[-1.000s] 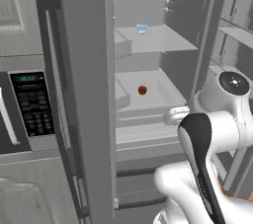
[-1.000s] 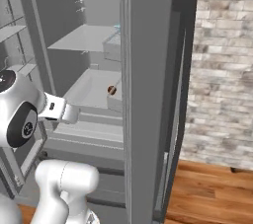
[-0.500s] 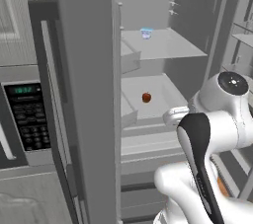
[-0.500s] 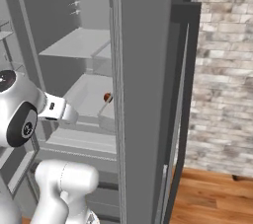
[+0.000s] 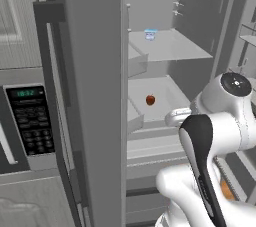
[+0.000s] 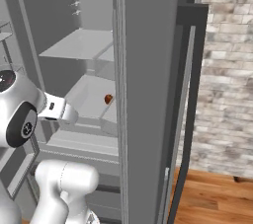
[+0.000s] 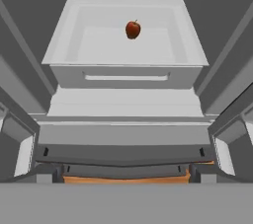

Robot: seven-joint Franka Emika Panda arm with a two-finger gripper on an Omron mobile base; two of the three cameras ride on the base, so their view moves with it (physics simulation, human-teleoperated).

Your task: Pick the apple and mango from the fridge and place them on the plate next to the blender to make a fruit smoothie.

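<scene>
Microwave [image 5: 29,121]: black panel, far left, beside the fridge [image 5: 95,96]. Fridge: doors open, white shelves exposed. Small blue-lidded cup [image 5: 150,33]: upper shelf, toward the back. Apple [image 5: 150,100]: alone in the white drawer [image 7: 128,45] below that shelf, toward its rear. Arm: in front of the fridge at the right. Gripper: released, jaws spread wide, holding nothing, well apart from the apple.

The fridge [image 6: 148,70] stands open, its big grey door edge running down the middle of the frame; left of it, on a white shelf, sits the small dark red apple [image 6: 108,99]; a brick wall [image 6: 222,70] fills the right side; wood floor [image 6: 212,198] shows at the lower right.
</scene>
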